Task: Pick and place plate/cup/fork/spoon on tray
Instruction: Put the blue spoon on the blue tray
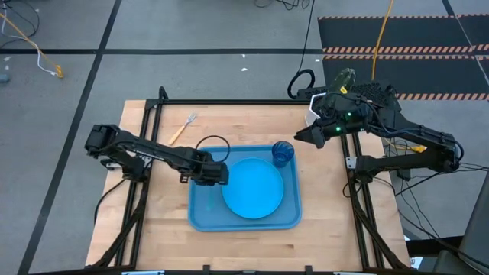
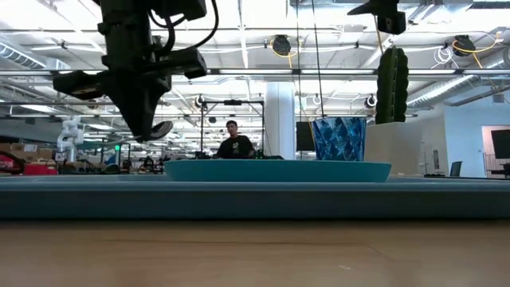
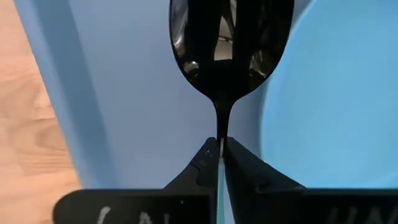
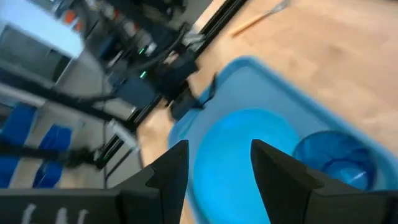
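The bright blue plate (image 1: 253,189) lies on the blue tray (image 1: 200,215), and the dark-blue cup (image 1: 283,153) stands in the tray's far right corner. My left gripper (image 1: 220,174) hangs above the tray's left part, just left of the plate, shut on the spoon (image 3: 231,43), whose dark bowl shows in the low view (image 2: 158,130). The orange-handled fork (image 1: 182,128) lies on the table beyond the tray's far left corner. My right gripper (image 4: 217,165) is open and empty, raised near the table's far right edge (image 1: 309,136). My left gripper pinches the spoon's thin neck (image 3: 220,134) between its two fingertips, just behind the bowl. The fingers point nearly straight down and pinch across the spoon. The spoon is lifted clear of the tray, its bowl sticking out past the fingertips.
A white pot with a cactus (image 2: 391,119) stands beyond the tray on the right. A person (image 2: 236,143) sits far behind the table. Bare wood lies on the table's left and near sides (image 1: 160,221).
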Tool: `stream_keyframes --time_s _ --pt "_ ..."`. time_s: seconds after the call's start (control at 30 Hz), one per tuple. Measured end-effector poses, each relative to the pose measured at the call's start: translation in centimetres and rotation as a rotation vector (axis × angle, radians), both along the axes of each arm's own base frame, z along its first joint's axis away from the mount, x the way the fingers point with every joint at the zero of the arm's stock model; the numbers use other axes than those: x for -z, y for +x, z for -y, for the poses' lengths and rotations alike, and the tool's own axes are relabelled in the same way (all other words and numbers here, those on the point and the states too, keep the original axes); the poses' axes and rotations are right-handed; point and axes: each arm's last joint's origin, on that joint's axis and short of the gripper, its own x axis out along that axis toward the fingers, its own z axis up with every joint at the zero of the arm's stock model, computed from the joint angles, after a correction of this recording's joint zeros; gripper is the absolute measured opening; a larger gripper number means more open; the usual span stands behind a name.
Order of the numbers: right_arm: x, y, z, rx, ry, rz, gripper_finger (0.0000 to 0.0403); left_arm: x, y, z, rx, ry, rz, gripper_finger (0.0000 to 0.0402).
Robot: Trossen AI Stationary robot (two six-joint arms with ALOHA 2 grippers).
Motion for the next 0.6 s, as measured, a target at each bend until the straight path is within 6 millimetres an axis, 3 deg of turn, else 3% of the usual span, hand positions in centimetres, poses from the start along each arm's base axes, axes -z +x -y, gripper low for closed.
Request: stream_keyframes --time_s 0.33,0.6 --pt "-0.6 -1.0 -0.8 -0.179 0.022 0.059 0.0167 0.0 0.1 -0.3 -0.181 -0.009 0.009 0.0013" --pt "-2.0 -3.3 -1.6 -0.210 0.030 0.167 0.0167 0.1 -0.2 -0.7 -0.156 -0.004 -0.033 0.0007"
